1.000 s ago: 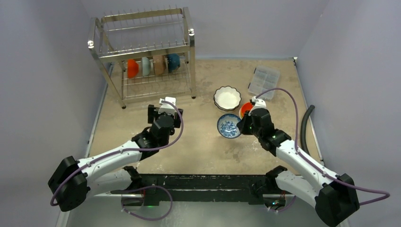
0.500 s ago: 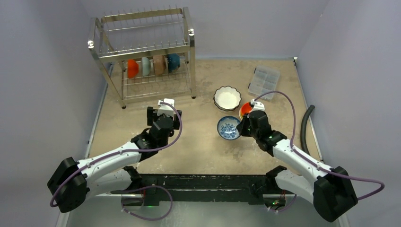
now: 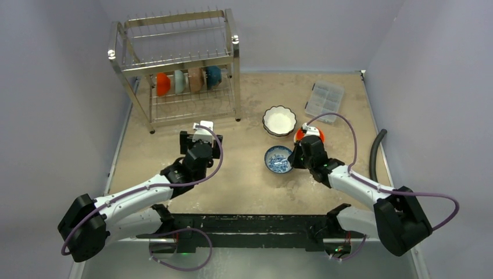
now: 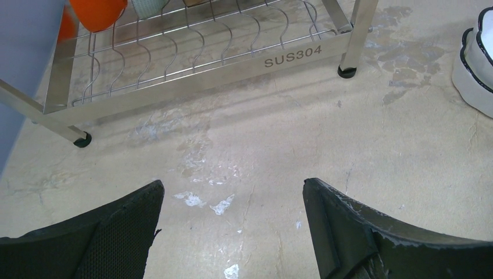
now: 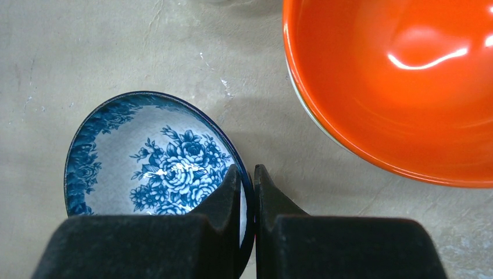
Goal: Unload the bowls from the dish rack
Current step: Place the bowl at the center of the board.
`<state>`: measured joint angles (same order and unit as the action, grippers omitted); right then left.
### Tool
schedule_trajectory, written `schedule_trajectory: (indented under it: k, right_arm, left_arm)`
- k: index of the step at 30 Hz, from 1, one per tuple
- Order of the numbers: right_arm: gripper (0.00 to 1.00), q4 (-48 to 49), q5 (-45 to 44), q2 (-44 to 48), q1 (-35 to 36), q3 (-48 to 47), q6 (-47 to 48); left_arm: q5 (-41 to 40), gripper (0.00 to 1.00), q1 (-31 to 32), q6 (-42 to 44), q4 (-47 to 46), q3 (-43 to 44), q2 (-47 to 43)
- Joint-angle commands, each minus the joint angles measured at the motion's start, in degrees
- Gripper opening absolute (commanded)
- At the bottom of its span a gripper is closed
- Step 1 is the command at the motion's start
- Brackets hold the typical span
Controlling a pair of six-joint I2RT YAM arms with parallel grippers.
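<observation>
The right gripper (image 5: 247, 170) is pinching the rim of the blue bowl (image 5: 157, 163) beside an orange bowl (image 5: 395, 87) on the table (image 4: 279, 133), while the left gripper (image 4: 232, 185) is hovering wide open, empty, before the rack (image 4: 290, 57) holding four bowls (image 3: 195, 79).

Shiny steel dish rack (image 4: 174, 82), glossy orange bowl (image 5: 395, 87), glossy blue-patterned bowl (image 5: 151, 157) — matt tabletop (image 4: 261, 145)

1. The left arm (image 3: 139, 190), white with black joints, stretches forward; the left end effector (image 4: 232, 189) tilts down with its two black fingers wide apart, empty.
2. The right arm (image 3: 354, 181) bends inward; the right end effector (image 5: 247, 174) is closed, pinching the rim of the round blue-patterned bowl (image 5: 145, 157).
</observation>
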<state>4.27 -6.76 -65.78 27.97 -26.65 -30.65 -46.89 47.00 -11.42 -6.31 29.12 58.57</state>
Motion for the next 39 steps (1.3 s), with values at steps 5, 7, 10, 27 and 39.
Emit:
schedule_trajectory:
  k: [5,7,10,27,39]
  right_arm:
    - [0.04,6.54,2.12,-2.98,0.07,-1.19,0.36]
    - [0.08,6.64,2.32,-3.26,0.07,-1.37,0.58]
    - [0.18,6.71,2.61,-3.48,0.07,-1.29,0.70]
    - [0.53,-2.58,-1.07,7.56,0.07,-5.70,0.96]
    - [0.94,-14.86,-5.50,20.37,0.07,-16.09,4.82]
  left_arm:
    - [-0.91,0.88,-0.39,-0.94,-1.52,-0.67,-0.88]
    - [-0.79,0.88,-0.42,-0.89,-1.60,-0.70,-0.78]
    - [-0.76,0.88,-0.59,-0.91,-1.60,-0.66,-0.67]
    - [-0.44,0.88,-0.81,-2.04,-0.10,-0.55,-4.09]
    - [0.14,0.90,-1.24,-4.27,1.45,0.97,-5.24]
